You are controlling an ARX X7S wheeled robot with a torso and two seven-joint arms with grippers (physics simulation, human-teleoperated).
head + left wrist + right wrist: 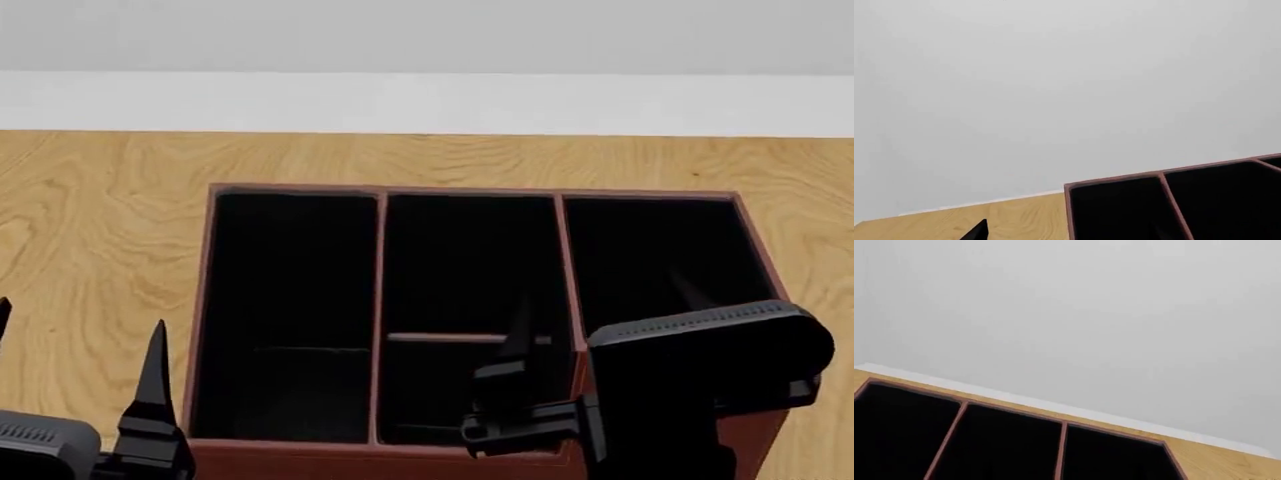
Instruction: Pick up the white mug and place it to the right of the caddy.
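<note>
White mug absent from all views; direction from either gripper undeterminable. Large red-brown leather-look caddy (pixel 474 215) directly ahead. Left gripper (pixel 80 385) spread. Right gripper (pixel 514 400) state undeterminable.

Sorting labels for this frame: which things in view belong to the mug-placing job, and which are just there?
Job: caddy; left gripper; right gripper. The white mug is not in view.
Just there: wooden table; white wall.

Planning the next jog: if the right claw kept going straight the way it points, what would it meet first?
Probably nothing near: the right claw points over the open caddy toward the far wall; depth is unclear.
</note>
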